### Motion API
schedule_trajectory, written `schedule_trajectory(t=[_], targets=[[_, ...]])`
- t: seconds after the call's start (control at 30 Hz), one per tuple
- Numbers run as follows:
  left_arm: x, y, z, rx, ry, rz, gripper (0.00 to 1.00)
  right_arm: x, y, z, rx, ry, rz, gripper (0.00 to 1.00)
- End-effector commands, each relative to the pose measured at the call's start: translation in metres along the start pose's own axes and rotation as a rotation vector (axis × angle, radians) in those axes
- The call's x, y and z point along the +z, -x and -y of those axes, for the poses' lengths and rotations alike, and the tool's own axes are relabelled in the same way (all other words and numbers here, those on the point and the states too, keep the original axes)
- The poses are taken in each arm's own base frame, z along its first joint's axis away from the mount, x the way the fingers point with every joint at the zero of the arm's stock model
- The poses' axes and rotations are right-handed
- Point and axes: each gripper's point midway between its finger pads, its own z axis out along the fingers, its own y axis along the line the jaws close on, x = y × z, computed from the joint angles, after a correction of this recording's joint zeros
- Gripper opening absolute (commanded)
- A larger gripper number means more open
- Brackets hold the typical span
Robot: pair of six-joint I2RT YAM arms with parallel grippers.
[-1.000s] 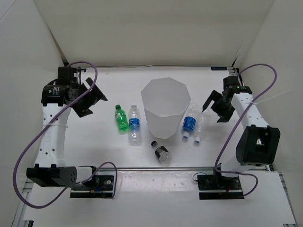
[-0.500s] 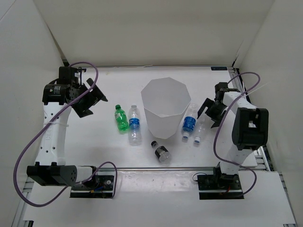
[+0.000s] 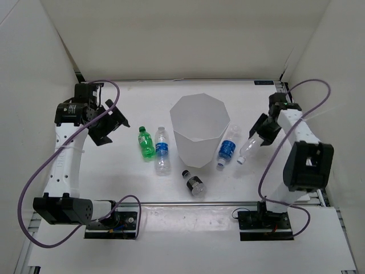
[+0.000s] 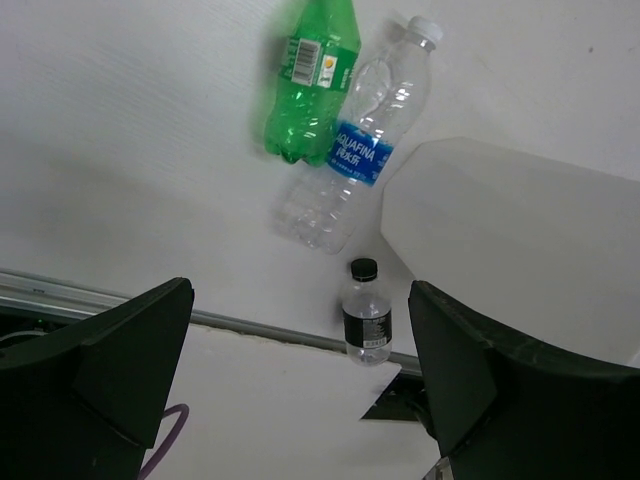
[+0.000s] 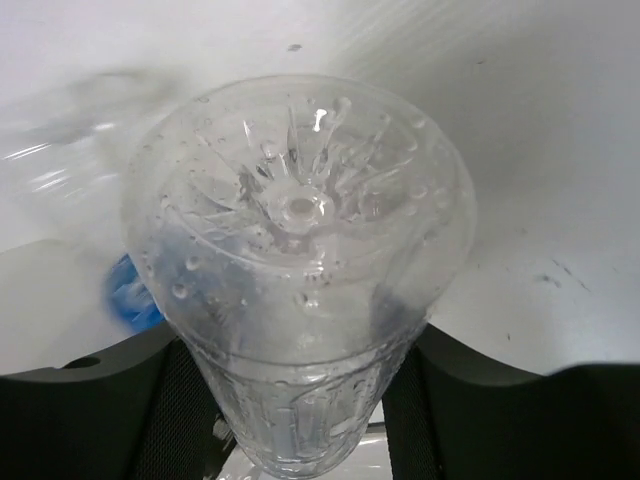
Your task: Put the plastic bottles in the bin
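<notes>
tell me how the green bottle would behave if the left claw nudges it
The green bottle lies on its side, round-bodied, so a nudge would probably roll it toward the blue-labelled bottle beside it. It looks empty, so likely light and easily dented.

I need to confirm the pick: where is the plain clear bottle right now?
In the top view, the plain clear bottle is on the right, gripped in the right tool, just right of the blue-label bottle beside the bin.

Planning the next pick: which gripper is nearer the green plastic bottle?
Left. Left gripper hovers beside the green plastic bottle; right gripper is past the translucent white bin.
</notes>
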Motion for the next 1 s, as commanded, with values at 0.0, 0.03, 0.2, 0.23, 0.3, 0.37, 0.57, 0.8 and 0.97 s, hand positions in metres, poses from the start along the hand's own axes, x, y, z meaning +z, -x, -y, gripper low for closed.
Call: schedule_trajectory(t=[0.0, 0.03, 0.2, 0.23, 0.3, 0.37, 0.57, 0.8, 0.97], targets=[[0.002, -0.012, -0.009, -0.031, 0.014, -0.046, 1.0, -0.093, 0.015, -0.015, 0.007, 0.065, 0.204, 0.39], [0.001, -0.011, -0.009, -0.05, 0.009, -0.048, 1.0, -0.137, 0.025, -0.026, 0.009, 0.119, 0.318, 0.37], [0.01, -0.015, -0.009, -0.055, 0.012, -0.083, 1.0, -0.263, 0.027, -0.086, -0.085, 0.378, 0.598, 0.37], [0.01, -0.015, -0.009, -0.055, 0.012, -0.083, 1.0, -0.277, 0.021, -0.101, -0.134, 0.412, 0.622, 0.37], [0.013, -0.015, -0.008, -0.057, 0.012, -0.098, 1.0, -0.317, 0.027, -0.128, -0.178, 0.489, 0.712, 0.37], [0.018, -0.017, -0.01, -0.06, 0.025, -0.115, 1.0, -0.336, 0.013, -0.163, -0.319, 0.553, 0.753, 0.37], [0.026, -0.023, -0.016, -0.066, 0.048, -0.143, 1.0, -0.326, -0.014, -0.243, -0.553, 0.516, 0.833, 0.53], [0.011, -0.015, -0.022, -0.074, 0.056, -0.078, 1.0, -0.342, -0.006, -0.205, -0.39, 0.497, 0.857, 1.0], [0.013, -0.017, -0.028, -0.083, 0.082, -0.073, 1.0, -0.303, 0.024, -0.131, -0.175, 0.366, 0.853, 1.0]])
